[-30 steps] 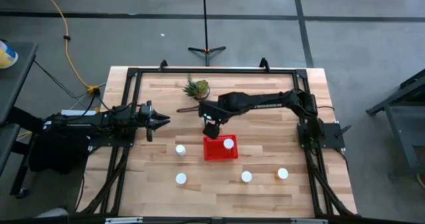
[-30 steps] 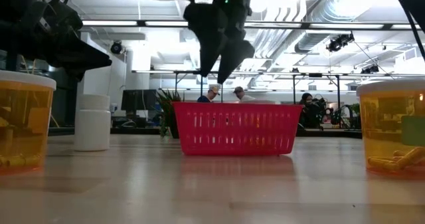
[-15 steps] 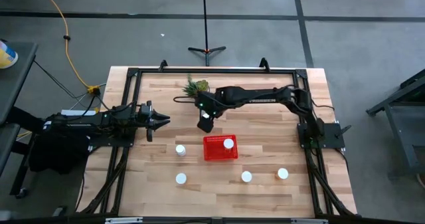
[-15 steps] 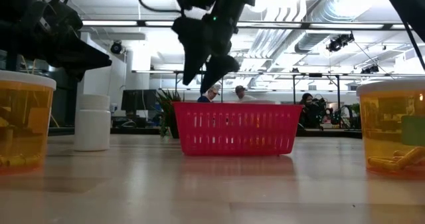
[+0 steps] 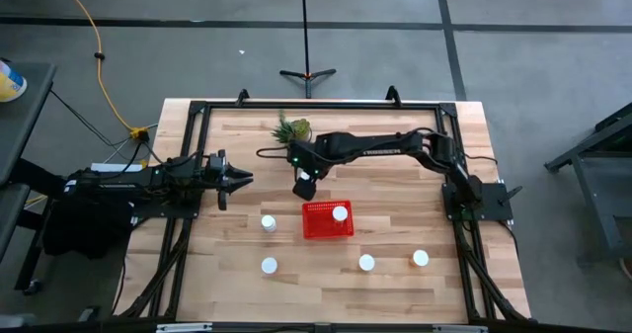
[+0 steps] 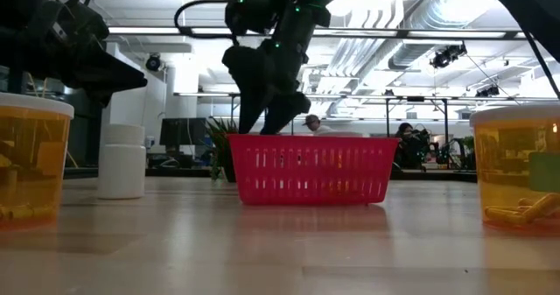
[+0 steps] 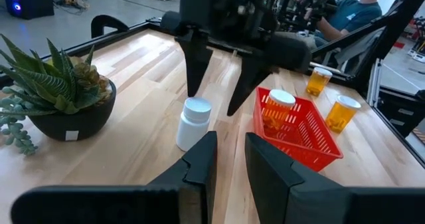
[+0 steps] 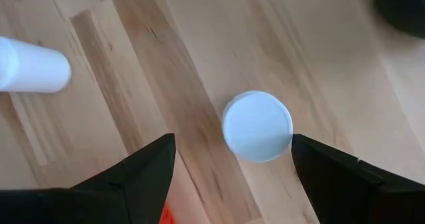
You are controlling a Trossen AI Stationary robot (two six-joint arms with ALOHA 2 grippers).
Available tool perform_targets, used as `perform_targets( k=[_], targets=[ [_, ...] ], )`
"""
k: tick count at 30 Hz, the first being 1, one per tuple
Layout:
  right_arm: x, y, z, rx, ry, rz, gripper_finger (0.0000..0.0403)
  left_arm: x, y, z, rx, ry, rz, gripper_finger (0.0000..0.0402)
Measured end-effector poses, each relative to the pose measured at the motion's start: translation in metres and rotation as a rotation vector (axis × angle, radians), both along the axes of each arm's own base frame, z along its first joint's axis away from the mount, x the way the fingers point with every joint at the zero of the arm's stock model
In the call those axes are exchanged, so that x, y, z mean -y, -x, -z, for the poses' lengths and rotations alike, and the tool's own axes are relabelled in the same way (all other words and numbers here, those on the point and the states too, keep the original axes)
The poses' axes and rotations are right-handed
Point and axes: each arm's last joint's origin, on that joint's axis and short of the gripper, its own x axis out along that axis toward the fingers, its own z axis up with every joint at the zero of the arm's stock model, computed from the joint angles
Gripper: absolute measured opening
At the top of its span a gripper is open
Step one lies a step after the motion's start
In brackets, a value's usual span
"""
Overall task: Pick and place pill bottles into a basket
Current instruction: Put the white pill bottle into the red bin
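I am hanging my right gripper [image 5: 304, 184] above the pale wooden plank table [image 5: 399, 110], fingers spread wide apart and holding nothing, over a white pill bottle [image 8: 257, 126] standing between them, just beside the red mesh basket [image 5: 327, 220]. One white-capped bottle [image 5: 341, 213] is sitting inside that basket. Four more bottles are standing on the boards: [image 5: 268, 222], [image 5: 269, 266], [image 5: 366, 263] and an orange one [image 5: 421, 258]. A small spiky potted plant [image 5: 292, 130] is resting near the far edge. My left gripper [image 5: 240, 179] is waiting at the table's left side, fingers slightly parted, empty. Across the room, people are sitting at desks under bright ceiling lights.
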Motion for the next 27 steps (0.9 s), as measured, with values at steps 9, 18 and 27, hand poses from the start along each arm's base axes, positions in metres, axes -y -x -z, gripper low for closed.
perform_targets(
  k=[9, 18, 27],
  targets=[
    [0.0020, -0.0002, 0.0026, -0.007, -0.004, 0.011, 0.0291, 0.0000, 0.0000, 0.0000, -0.001, -0.003, 0.000, 0.0115],
    [0.0019, -0.0061, 0.0061, 0.036, -0.026, -0.001, 0.0290, 0.0000, 0.0000, 0.0000, -0.002, -0.007, 0.001, 0.0115],
    [0.0023, -0.0067, 0.0088, 0.031, -0.029, -0.001, 0.0256, 0.0000, 0.0000, 0.0000, -0.001, -0.007, 0.001, 0.0115]
  ],
)
